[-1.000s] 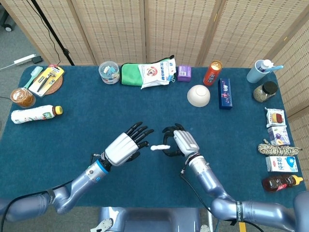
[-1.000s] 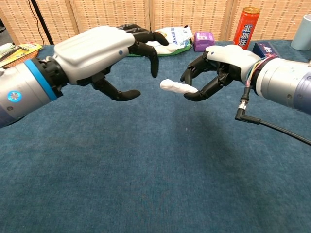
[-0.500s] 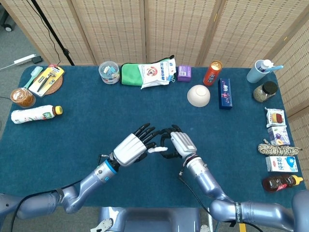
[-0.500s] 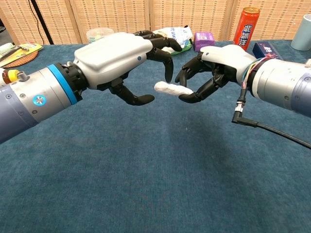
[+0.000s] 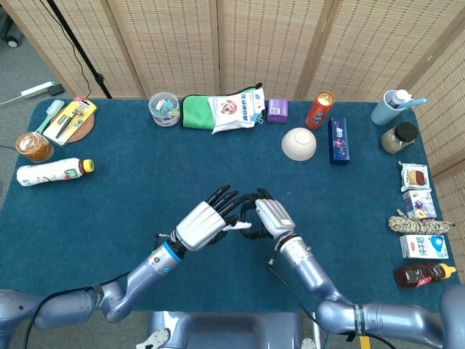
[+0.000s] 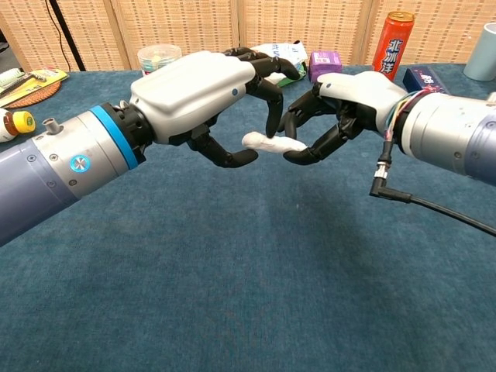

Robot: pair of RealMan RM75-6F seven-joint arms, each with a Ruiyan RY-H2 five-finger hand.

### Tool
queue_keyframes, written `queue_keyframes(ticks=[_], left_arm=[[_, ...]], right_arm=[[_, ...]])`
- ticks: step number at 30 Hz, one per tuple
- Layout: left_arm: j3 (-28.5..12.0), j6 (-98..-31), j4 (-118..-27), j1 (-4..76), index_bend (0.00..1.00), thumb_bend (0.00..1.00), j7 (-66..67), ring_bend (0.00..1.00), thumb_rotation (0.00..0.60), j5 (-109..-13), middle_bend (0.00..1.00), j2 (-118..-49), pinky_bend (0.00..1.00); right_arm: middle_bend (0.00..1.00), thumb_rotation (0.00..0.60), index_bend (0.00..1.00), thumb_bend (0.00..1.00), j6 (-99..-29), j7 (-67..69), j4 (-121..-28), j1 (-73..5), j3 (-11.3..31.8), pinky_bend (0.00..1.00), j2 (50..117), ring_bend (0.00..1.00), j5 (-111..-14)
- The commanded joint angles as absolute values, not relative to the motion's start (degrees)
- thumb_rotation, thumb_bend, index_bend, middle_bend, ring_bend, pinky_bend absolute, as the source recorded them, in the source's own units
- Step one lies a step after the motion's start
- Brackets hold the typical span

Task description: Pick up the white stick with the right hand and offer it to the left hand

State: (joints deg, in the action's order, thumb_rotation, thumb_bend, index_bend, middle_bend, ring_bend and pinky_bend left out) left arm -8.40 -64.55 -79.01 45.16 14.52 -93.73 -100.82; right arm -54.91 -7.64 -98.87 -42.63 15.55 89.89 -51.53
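Note:
The white stick [image 6: 267, 142] hangs level above the blue table [image 6: 232, 294], just in front of me. My right hand [image 6: 349, 97] pinches its right end between thumb and fingers. My left hand [image 6: 201, 89] has come up against it from the left. Its fingers arch over the stick's free end and its thumb curls underneath, apart and not clamped on it. From the head view, the stick [image 5: 236, 226] shows only as a short white piece between the left hand [image 5: 202, 224] and the right hand [image 5: 266, 216].
Along the far edge stand a plastic cup [image 5: 163, 107], a green and white bag [image 5: 221, 111], a purple box [image 5: 277, 110], an orange can [image 5: 320, 109], a white bowl [image 5: 298, 143] and a blue box [image 5: 338, 139]. A bottle [image 5: 51, 171] lies at the left. Several packets line the right edge.
My left hand has moved right towards the right hand, and its fingers now surround the stick's free end. The right hand has shifted slightly left, still holding the stick.

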Motion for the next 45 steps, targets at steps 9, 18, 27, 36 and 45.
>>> queue_keyframes(ticks=[9,18,27,36,45], left_arm=[[-8.28,-64.43,-78.45,45.82,0.47,0.29,14.85,0.09,0.6,-92.91,0.14,-101.38,0.07],[-8.95,-64.58,-77.41,46.52,0.47,0.29,14.8,0.09,0.6,-91.84,0.14,-102.48,0.07],[-8.91,-64.38,-77.24,47.01,0.38,0.29,14.96,0.09,0.6,-91.2,0.14,-102.94,0.07],[-8.78,-64.42,-77.47,47.27,0.29,0.29,14.88,0.08,0.6,-90.83,0.1,-102.76,0.07],[-8.75,-64.79,-77.96,47.53,0.26,0.29,14.8,0.08,0.6,-90.91,0.09,-102.47,0.07]], right_arm=[[0.27,0.6,0.68,0.47,-54.74,-7.04,-99.18,-42.55,15.32,0.0,89.45,0.2,-51.55],[0.27,0.6,0.68,0.47,-54.37,-6.29,-99.34,-42.39,15.03,0.0,88.88,0.2,-51.77],[0.27,0.6,0.68,0.47,-54.14,-5.86,-99.47,-42.31,14.91,0.0,88.31,0.2,-51.95],[0.27,0.6,0.68,0.47,-53.96,-5.37,-99.62,-42.26,14.84,0.0,87.85,0.21,-52.0],[0.27,0.6,0.68,0.47,-53.83,-4.98,-99.35,-42.27,14.89,0.0,87.51,0.21,-51.95]])
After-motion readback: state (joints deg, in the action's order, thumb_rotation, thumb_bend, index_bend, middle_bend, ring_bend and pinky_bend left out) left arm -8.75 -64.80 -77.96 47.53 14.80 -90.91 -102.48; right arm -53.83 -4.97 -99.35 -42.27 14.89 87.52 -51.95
